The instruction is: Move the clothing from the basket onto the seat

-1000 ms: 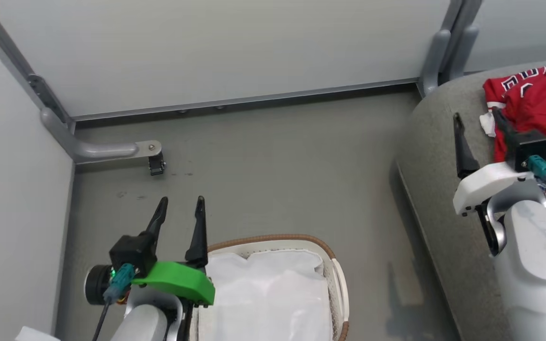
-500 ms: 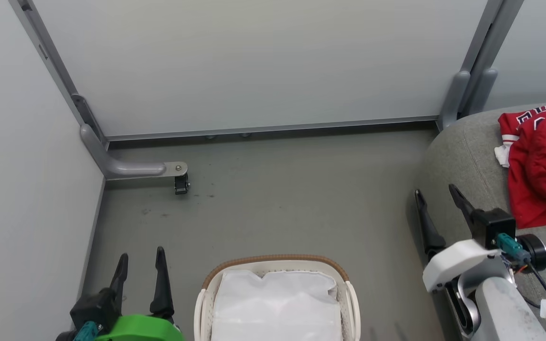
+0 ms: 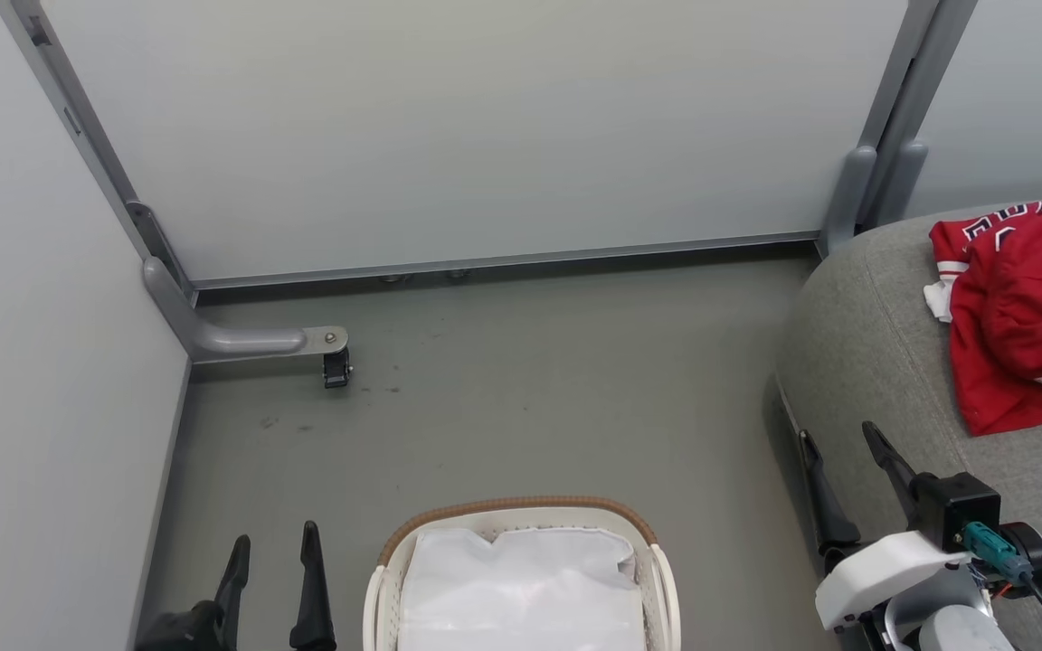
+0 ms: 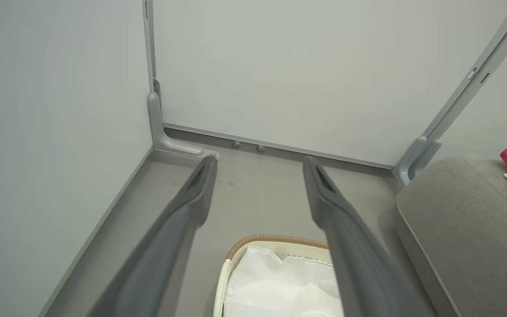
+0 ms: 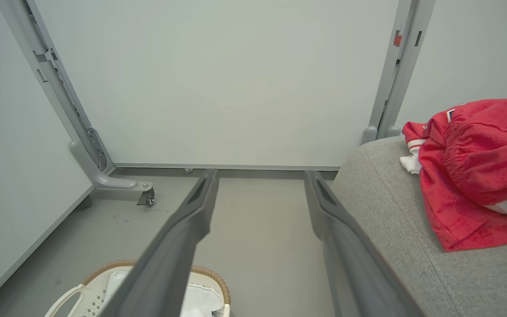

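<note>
step: check basket (image 3: 512, 506), liner (image 3: 521, 588) only, seems done | clothes (image 3: 1018, 316) on seat (image 3: 865, 362) | left claw (image 3: 275, 538) wide, empty | right claw (image 3: 838, 434) wide, empty | tip: withdraw without snagging clothes

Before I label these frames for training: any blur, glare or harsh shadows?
Head view: sharp, even light, no glare, faint shadow on the floor beside the grey woven-fabric sofa cushion. Left wrist view: near jaws soft, background crisp. Right wrist view: same; red white-trimmed sports garments crisp.
</note>
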{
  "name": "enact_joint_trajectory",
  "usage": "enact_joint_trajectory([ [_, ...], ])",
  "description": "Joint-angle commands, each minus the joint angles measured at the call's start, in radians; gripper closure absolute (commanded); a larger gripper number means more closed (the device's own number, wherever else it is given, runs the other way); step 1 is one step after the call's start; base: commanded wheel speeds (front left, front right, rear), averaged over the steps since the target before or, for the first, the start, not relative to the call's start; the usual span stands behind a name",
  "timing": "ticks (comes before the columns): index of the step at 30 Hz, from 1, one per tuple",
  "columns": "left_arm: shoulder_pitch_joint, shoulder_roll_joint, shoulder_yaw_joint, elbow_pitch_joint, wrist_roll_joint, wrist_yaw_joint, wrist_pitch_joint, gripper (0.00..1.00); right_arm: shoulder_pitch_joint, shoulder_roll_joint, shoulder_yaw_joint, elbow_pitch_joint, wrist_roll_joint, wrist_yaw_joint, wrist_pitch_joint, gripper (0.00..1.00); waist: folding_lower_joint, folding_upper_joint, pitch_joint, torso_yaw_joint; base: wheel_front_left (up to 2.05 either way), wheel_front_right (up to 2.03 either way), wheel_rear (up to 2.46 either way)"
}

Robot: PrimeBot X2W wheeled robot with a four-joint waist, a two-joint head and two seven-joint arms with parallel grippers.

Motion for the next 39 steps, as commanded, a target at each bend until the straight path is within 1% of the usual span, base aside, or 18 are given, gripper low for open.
enact_joint_trajectory([
  [1, 0.014, 0.002, 0.008, -0.007, 0.000, -0.003, 0.000, 0.00, 0.011, -0.004, 0.000, -0.005, 0.004, -0.001, -0.005, 0.00, 0.0001, 0.0000, -0.002, -0.004, 0.00, 0.00, 0.00],
  [11, 0.017, 0.005, 0.013, -0.001, 0.001, -0.007, 0.000, 0.00, 0.019, -0.004, -0.012, -0.004, -0.009, -0.001, -0.005, 0.00, 0.0001, 0.0000, -0.005, -0.002, 0.00, 0.00, 0.00],
  [20, 0.015, 0.002, 0.021, -0.005, -0.008, -0.011, 0.000, 0.00, 0.015, -0.003, -0.003, 0.008, -0.013, -0.001, -0.005, 0.00, 0.0001, 0.0000, -0.005, -0.001, 0.00, 0.00, 0.00],
  [21, 0.005, -0.001, 0.019, 0.002, -0.005, -0.010, 0.000, 1.00, 0.005, 0.000, -0.004, 0.008, -0.007, 0.000, 0.000, 1.00, 0.0001, 0.0000, -0.005, -0.001, 0.00, 0.00, 0.00],
  [25, 0.004, -0.004, 0.020, 0.030, -0.018, -0.012, 0.004, 1.00, 0.012, 0.007, -0.008, 0.038, 0.011, 0.000, 0.009, 1.00, 0.0001, 0.0000, -0.005, -0.001, 0.00, 0.00, 0.00],
  [39, -0.042, -0.013, 0.077, 0.035, -0.233, -0.045, 0.072, 1.00, 0.007, 0.005, -0.027, 0.013, 0.285, 0.000, 0.077, 1.00, 0.0001, 0.0000, -0.001, -0.002, 0.00, 0.00, 0.00],
])
